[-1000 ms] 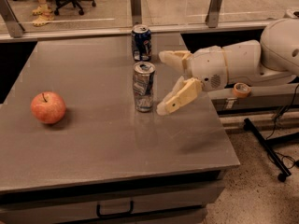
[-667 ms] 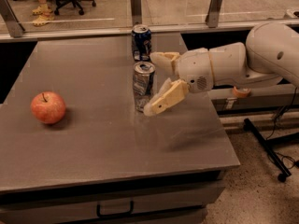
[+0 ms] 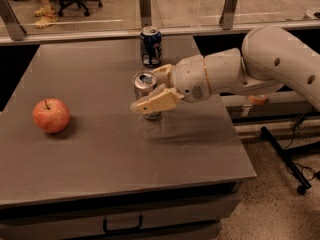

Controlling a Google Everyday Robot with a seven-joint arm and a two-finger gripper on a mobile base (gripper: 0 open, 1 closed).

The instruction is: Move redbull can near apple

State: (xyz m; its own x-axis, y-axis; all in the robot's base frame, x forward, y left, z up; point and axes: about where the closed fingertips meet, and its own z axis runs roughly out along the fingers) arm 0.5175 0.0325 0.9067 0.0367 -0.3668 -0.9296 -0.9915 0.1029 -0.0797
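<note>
two cans stand toward the back of the grey table (image 3: 125, 154). the redbull can (image 3: 145, 80) is the nearer one, and only its silver top, part of its upper side and a sliver of its base show. the rest of it is covered by the gripper (image 3: 145, 90), which reaches in from the right at can height. its cream fingers (image 3: 152, 103) are spread apart, unclenched, one crossing in front of the can and the other just behind and to the right of its rim, so the can sits between them. whether either finger touches the can cannot be told.

the dark blue can (image 3: 150, 46) stands upright behind it, near the table's back edge, apart from the gripper. the apple (image 3: 51, 115) rests well away at the left side of the table, stem up.

the arm (image 3: 270, 59) is cut off by the right edge. a small orange object (image 3: 257, 99) behind it is mostly hidden. a black stand base (image 3: 287, 156) sits on the floor at the right. beyond the glass, sandalled feet (image 3: 42, 15) and chair legs (image 3: 77, 1) are cropped by the top edge.
</note>
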